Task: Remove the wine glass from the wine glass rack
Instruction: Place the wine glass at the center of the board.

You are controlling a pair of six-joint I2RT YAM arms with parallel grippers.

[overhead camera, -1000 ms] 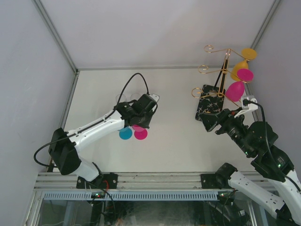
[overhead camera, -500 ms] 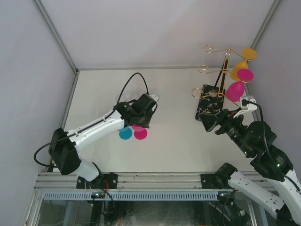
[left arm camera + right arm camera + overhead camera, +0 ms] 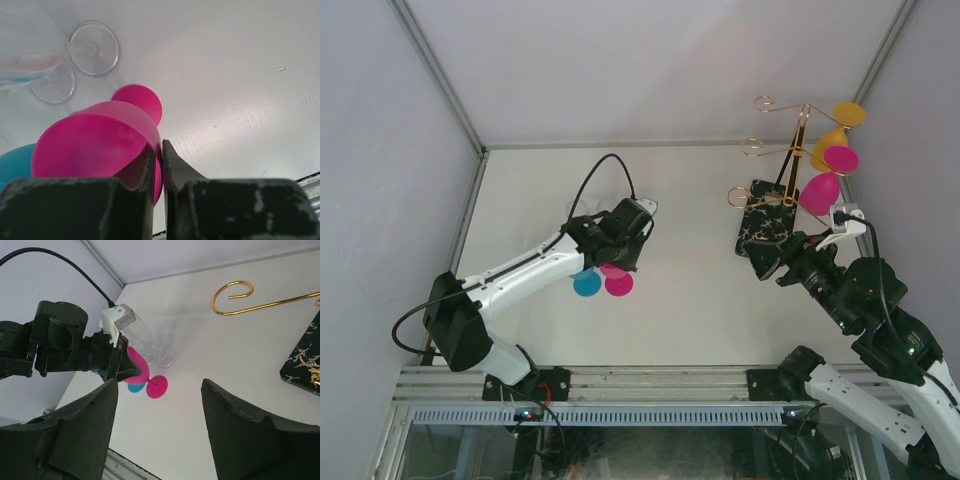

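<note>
bench (image 3: pixel 690 290): white | between left fingers (image 3: pixel 172 165): rim of upright pink wine glass (image 3: pixel 100 140), foot on bench | beside it: blue glass (image 3: pixel 15 162) | beyond the fingertips: two clear glasses (image 3: pixel 94 48) | ahead of right fingers (image 3: pixel 240 430): wine glass rack (image 3: pixel 305 365), black marbled base

A robotics lab test cell: a white bench (image 3: pixel 700 300) boxed by plain white panels (image 3: pixel 650 60) on aluminium posts (image 3: pixel 435 70), two robot arms (image 3: pixel 525 272) bolted to a slotted rail (image 3: pixel 650 380) at its near edge.
</note>
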